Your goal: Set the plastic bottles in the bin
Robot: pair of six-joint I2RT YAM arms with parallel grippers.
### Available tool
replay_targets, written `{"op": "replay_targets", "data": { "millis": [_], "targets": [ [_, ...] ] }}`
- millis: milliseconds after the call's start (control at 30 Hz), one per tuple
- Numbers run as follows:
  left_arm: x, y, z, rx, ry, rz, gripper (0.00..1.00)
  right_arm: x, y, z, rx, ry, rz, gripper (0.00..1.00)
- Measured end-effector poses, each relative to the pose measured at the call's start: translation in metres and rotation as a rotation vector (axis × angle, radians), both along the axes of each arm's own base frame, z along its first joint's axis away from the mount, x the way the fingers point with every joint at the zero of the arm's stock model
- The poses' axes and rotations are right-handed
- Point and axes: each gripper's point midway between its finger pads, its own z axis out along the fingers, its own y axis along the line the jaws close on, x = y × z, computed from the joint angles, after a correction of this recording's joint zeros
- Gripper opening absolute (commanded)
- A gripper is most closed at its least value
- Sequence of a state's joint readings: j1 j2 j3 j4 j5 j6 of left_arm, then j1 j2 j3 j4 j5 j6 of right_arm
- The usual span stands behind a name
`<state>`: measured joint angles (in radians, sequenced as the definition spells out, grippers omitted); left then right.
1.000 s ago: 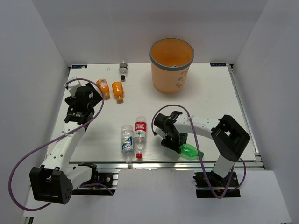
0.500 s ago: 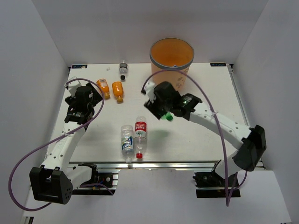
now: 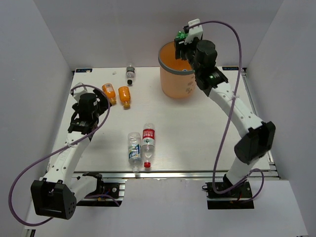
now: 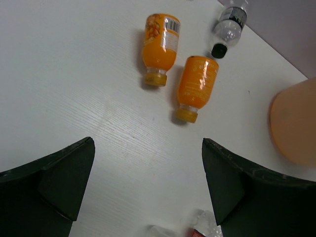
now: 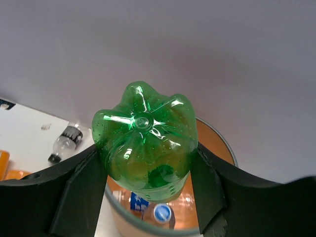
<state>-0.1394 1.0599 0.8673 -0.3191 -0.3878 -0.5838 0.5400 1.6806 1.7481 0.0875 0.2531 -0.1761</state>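
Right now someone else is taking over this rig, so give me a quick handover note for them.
The right gripper is shut on the green bottle, held over the bin, not yet released.
The left gripper is open and empty, hovering near the orange bottles.
Done: at least one blue-capped bottle lies in the bin.
Left: drop the green bottle, then collect the orange bottles, the dark-capped bottle, the red-labelled bottle and the blue-white-labelled bottle beside it.
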Motion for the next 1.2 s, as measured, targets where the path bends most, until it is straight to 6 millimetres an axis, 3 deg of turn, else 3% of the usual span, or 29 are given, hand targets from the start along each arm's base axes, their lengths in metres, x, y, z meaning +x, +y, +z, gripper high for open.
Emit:
{"op": "replay_targets", "data": {
  "millis": [167,300,400,533,667,767,967,1067,1200],
  "targets": [
    [-0.003,-0.015,-0.017,-0.080,0.029,-0.046,0.98,0.063,0.012,-0.022,0.040,0.027,0.000,0.31],
    [-0.008,-0.024,-0.026,-0.134,0.059,-0.061,0.98,0.095,0.017,-0.065,0.060,0.130,0.050,0.89],
    [-0.010,-0.032,-0.034,-0.174,0.084,-0.086,0.98,0.098,0.014,-0.095,0.074,0.227,0.106,0.89],
    [-0.019,-0.044,-0.051,-0.223,0.137,-0.132,0.98,0.093,0.004,-0.099,0.101,0.262,0.163,0.89],
    [-0.034,-0.066,-0.075,-0.254,0.203,-0.211,0.98,0.064,-0.012,-0.086,0.125,0.272,0.217,0.89],
    [-0.047,-0.087,-0.087,-0.247,0.254,-0.282,0.98,0.036,-0.027,-0.062,0.138,0.235,0.238,0.89],
    [-0.069,-0.128,-0.099,-0.203,0.326,-0.419,0.98,-0.042,-0.061,-0.022,0.156,0.110,0.244,0.89],
    [-0.081,-0.135,-0.106,-0.176,0.366,-0.445,0.98,-0.078,-0.076,-0.023,0.165,0.061,0.215,0.89],
    [-0.097,-0.142,-0.118,-0.146,0.412,-0.473,0.98,-0.102,-0.091,-0.048,0.170,0.079,0.165,0.89]
  ]
}}
